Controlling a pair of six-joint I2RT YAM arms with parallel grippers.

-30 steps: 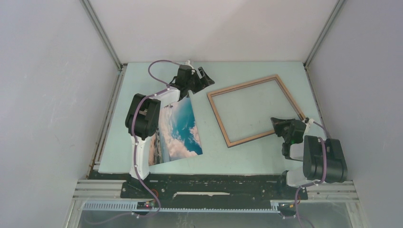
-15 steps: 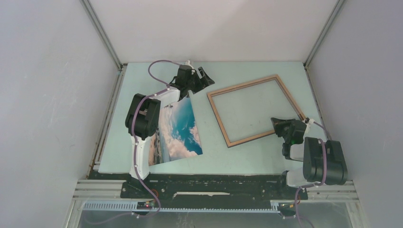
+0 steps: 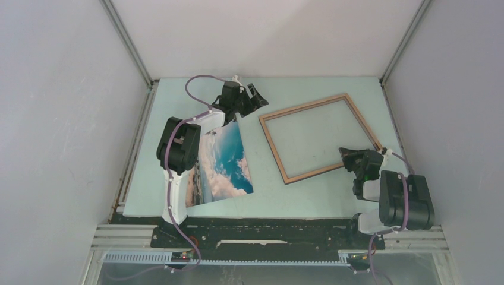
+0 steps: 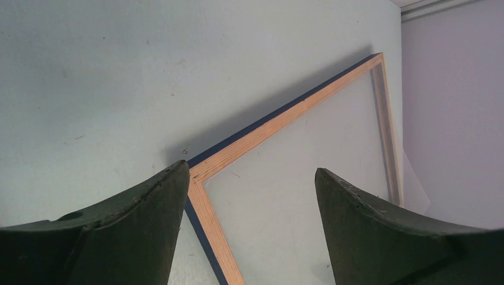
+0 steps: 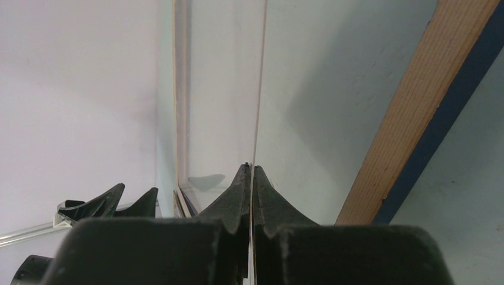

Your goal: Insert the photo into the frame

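Since nothing has moved lately, the photo (image 3: 226, 160) waits on the desk (image 3: 309, 196) beside the frame (image 3: 321, 136); left jaws gape empty, right jaws pinch a clear sheet (image 5: 226, 89).

Open table (image 3: 261, 160) lies between photo (image 3: 229, 160) and frame (image 3: 315, 139); walls (image 3: 59, 119) hem three sides.

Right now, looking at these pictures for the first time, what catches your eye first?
The bright beach photo lies at left-centre, partly hidden by the left arm. The empty wooden frame lies skewed beside it, the open left gripper by its far-left corner.
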